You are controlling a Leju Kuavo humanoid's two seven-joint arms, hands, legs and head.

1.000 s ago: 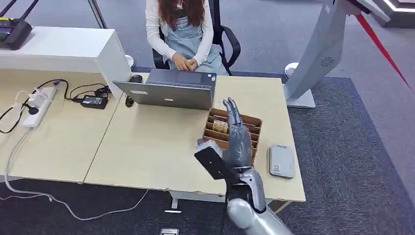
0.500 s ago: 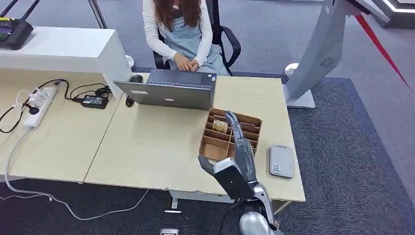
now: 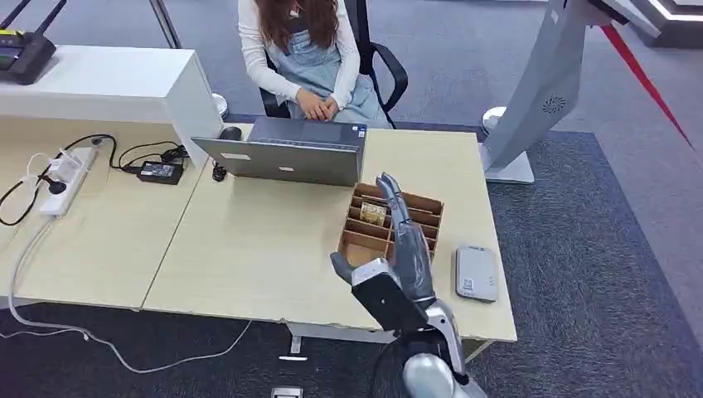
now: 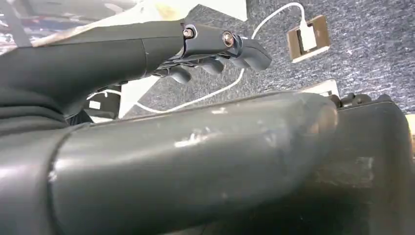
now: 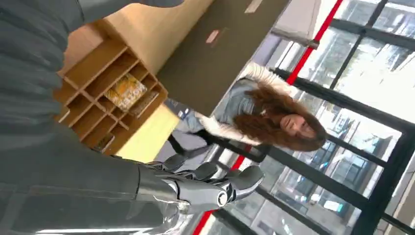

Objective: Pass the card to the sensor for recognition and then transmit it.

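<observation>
Right hand [image 3: 406, 249] raised above near edge of divided box [image 3: 424, 205], fingers spread, holding nothing. Card [image 3: 373, 214] lies in far-left compartment of box, left of raised fingers, long axis along slot. Sensor [image 3: 477, 273] right of box. Left hand [image 4: 215, 49]: fingers apart, nothing held.

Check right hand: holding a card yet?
No. The right hand is open above the cardboard organizer, fingers extended with nothing between them; a card sits in a compartment.
</observation>
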